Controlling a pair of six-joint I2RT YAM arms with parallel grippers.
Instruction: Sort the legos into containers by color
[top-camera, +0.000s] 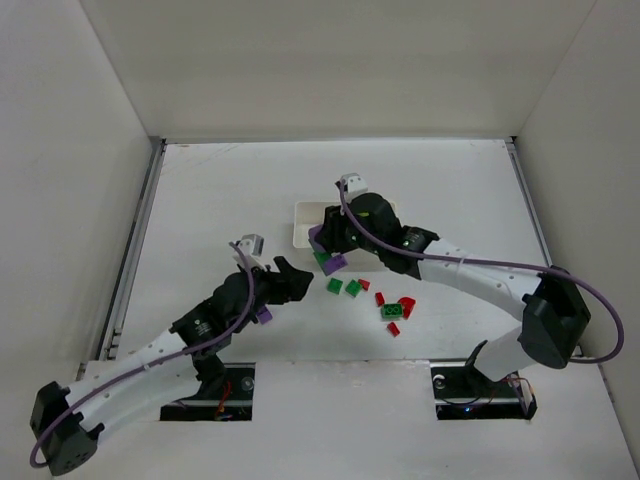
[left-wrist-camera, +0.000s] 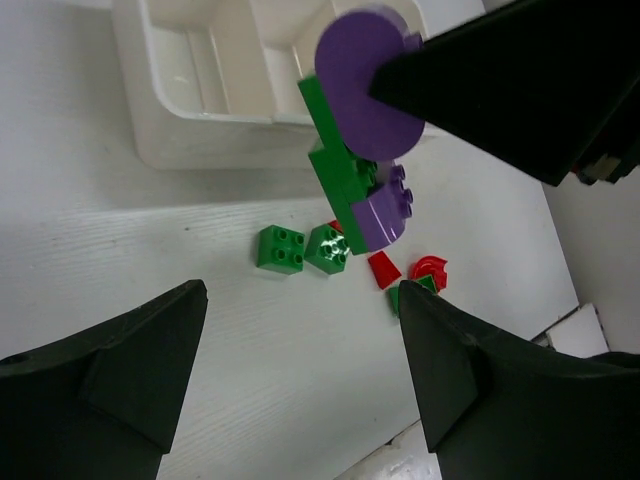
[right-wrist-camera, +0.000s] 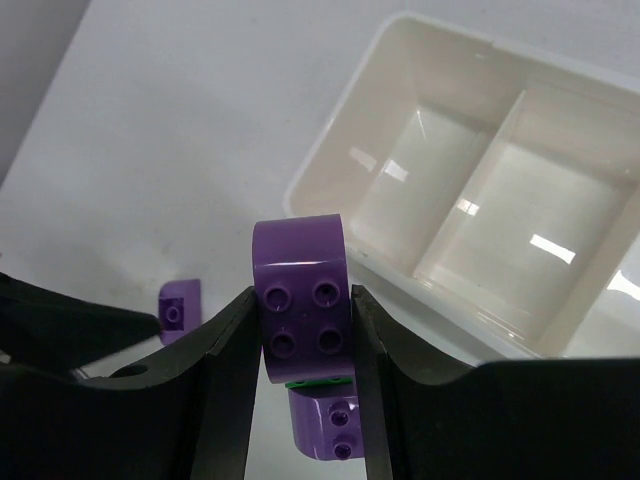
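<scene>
My right gripper (right-wrist-camera: 301, 335) is shut on a stack of legos: a rounded purple brick (right-wrist-camera: 298, 290) with a thin green piece and a second purple brick (right-wrist-camera: 322, 430) hanging under it. The stack hangs just in front of the white three-compartment tray (right-wrist-camera: 400, 110). In the top view the right gripper (top-camera: 328, 255) sits at the tray's (top-camera: 303, 222) near edge. My left gripper (top-camera: 292, 278) is open and empty, just left of the stack (left-wrist-camera: 362, 150). Green bricks (left-wrist-camera: 281, 248) and red bricks (left-wrist-camera: 383, 269) lie loose on the table.
A lone purple brick (top-camera: 264, 315) lies by the left arm and also shows in the right wrist view (right-wrist-camera: 180, 308). More green and red bricks (top-camera: 392, 312) lie right of centre. White walls enclose the table on three sides.
</scene>
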